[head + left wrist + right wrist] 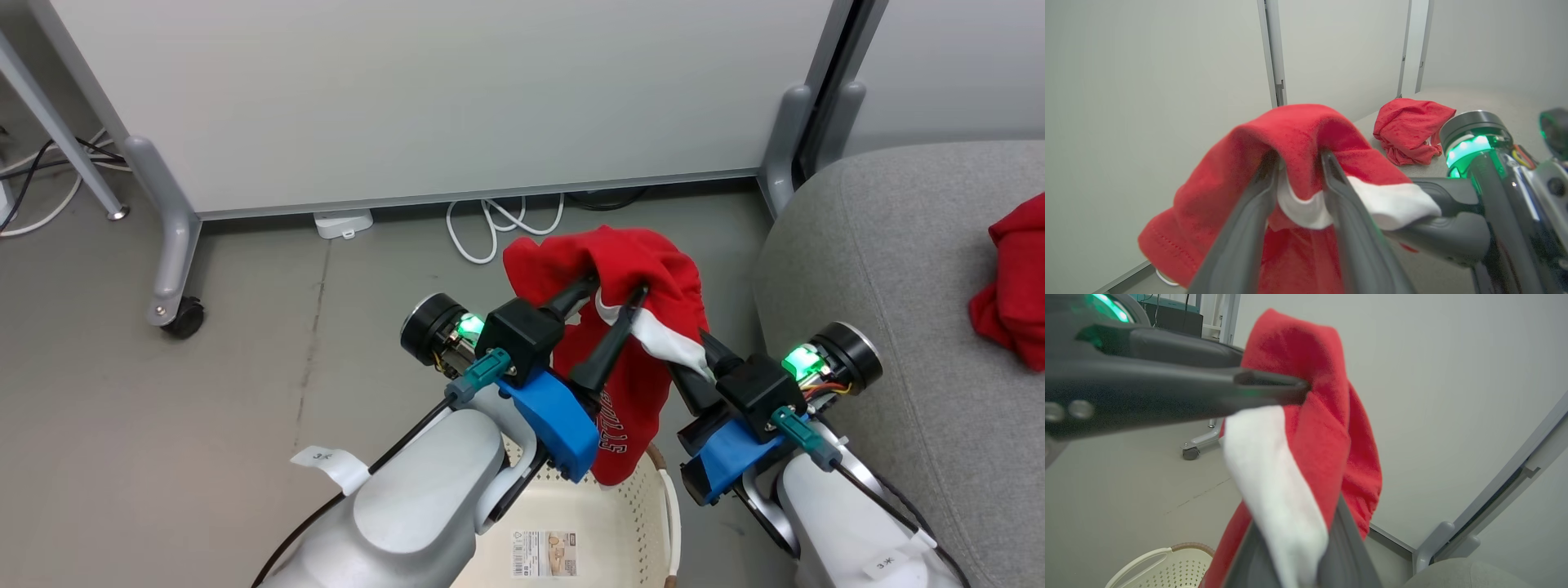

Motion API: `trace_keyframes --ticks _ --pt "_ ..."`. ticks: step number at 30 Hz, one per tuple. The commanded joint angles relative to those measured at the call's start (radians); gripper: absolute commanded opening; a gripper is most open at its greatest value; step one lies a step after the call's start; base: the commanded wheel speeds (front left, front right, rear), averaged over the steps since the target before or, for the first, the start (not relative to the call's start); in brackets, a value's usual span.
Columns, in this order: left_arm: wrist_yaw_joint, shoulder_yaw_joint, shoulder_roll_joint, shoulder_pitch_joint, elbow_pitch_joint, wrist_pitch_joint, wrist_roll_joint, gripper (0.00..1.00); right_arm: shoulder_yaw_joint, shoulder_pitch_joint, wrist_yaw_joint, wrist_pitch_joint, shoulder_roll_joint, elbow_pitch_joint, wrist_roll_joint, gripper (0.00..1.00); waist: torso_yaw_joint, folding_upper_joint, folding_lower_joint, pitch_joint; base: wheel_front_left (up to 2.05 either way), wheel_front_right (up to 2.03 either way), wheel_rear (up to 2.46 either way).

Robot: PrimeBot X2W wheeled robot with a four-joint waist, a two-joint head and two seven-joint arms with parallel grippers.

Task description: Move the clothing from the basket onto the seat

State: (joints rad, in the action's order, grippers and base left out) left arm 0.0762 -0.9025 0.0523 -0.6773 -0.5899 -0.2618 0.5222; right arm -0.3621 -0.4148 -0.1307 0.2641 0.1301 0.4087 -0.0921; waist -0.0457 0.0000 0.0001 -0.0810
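Note:
A red garment (633, 269) with a white band and printed lettering hangs above the cream perforated basket (629, 510), its lower end dipping inside. My left gripper (618, 287) is opening at its top fold; in the left wrist view the cloth drapes over the gripper (1300, 163). My right gripper (690, 359) is shut on the white band, which lies between the fingers of that gripper (1296, 535) in its own view. A second red garment (1012, 286) lies bunched on the light-grey sofa (865, 310) to the right. The basket rim (1167, 555) sits low.
White partition panels stand behind on grey feet, one with a caster (184, 318). White cables (490, 233) and a small white box (343, 222) lie on the grey floor at the panel's base. The sofa's rounded edge is close beside my right arm.

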Motion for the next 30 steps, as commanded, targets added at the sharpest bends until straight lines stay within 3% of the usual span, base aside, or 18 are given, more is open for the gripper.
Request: trace_keyframes --ticks 1,7,15,30 --pt "-0.004 0.005 0.0 -0.009 0.0 -0.005 -0.005 1.0 0.003 0.009 0.0 0.0 -0.003 -0.004 0.006 0.0 0.0 0.0 -0.0001 0.0 0.0 0.0 0.0" --pt "-0.01 0.005 0.0 0.004 -0.001 -0.005 -0.02 1.0 0.027 0.021 0.0 0.0 -0.008 -0.002 0.017 0.0 -0.003 0.0 -0.0001 0.002 0.0 0.0 0.0" --pt "-0.021 0.012 0.014 0.035 0.012 -0.005 -0.037 1.0 0.142 0.057 0.0 0.0 -0.014 -0.018 0.035 0.0 0.013 0.0 -0.0001 -0.009 0.0 0.0 0.0" --pt "-0.026 0.034 0.064 0.042 0.065 -0.004 -0.078 1.0 0.281 0.095 0.0 0.0 -0.04 -0.099 0.034 0.0 0.196 0.0 -0.0001 -0.092 0.0 0.0 0.0"
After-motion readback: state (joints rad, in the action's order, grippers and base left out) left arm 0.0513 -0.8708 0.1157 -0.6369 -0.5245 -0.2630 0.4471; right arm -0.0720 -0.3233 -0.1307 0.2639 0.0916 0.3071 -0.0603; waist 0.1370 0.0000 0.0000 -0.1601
